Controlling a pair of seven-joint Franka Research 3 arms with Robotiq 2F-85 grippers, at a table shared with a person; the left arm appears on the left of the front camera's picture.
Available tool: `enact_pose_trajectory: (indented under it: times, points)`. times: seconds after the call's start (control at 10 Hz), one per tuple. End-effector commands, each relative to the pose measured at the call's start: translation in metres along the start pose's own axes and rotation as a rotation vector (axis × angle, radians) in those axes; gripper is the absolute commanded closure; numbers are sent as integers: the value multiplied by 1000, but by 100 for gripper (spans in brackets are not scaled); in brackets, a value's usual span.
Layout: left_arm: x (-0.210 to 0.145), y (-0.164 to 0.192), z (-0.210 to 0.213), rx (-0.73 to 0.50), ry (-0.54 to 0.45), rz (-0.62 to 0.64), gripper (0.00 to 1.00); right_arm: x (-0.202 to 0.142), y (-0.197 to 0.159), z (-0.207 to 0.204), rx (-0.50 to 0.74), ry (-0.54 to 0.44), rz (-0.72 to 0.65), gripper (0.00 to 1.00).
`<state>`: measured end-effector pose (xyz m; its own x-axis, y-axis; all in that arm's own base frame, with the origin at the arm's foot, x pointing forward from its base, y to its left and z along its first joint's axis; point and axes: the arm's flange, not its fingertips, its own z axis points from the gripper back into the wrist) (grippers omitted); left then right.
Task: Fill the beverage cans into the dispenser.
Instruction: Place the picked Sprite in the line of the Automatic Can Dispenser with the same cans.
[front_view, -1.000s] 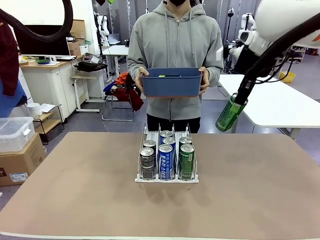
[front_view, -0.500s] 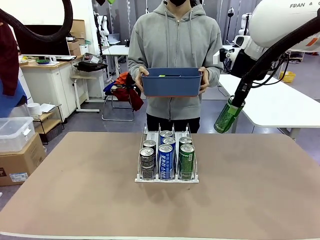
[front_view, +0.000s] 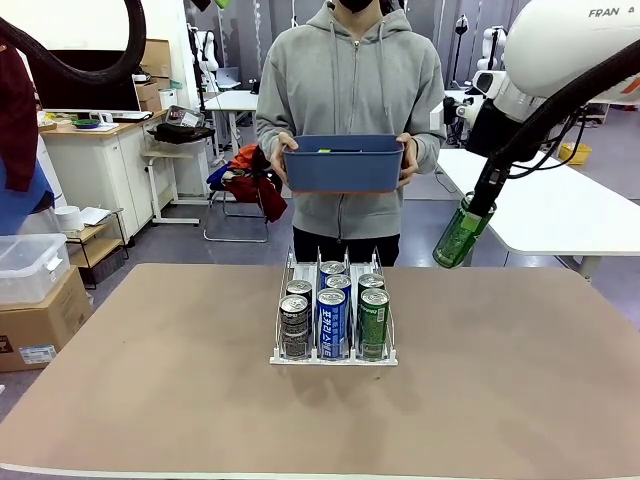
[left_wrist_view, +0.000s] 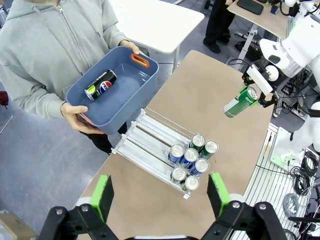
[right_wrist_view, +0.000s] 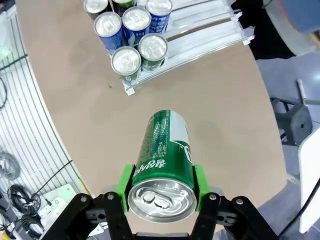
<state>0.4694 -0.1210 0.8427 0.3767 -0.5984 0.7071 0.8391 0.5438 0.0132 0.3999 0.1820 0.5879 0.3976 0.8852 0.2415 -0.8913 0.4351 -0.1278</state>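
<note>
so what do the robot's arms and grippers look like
The right arm is a rounded white shell with grey "FRAN" lettering and a black cable along it. Both the left gripper and right gripper are black, with green pads on the fingers.

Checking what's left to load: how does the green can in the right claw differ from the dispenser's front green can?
The held green can hangs tilted in the air; the racked green can stands upright. The held one is clamped by the right claw; the racked one sits free, frontmost in the dispenser's right lane. Both are green with silver tops.
</note>
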Motion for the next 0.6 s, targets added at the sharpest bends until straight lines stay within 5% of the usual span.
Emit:
enact_pose_trajectory:
  times: [0.0,0.2,0.3,0.5]
  points:
    - [1,1,3,-6,2,-1,0,-5,38,-6,-92,3,20,42]
    - [1,1,3,-6,2,-1,0,-3,66,-15,-139,9,91,42]
    - [1,1,3,-6,2,-1,0,-7,77,-22,-205,50,162,100]
    - [1,1,3,-6,2,-1,0,-1,93,-31,-191,53,182,100]
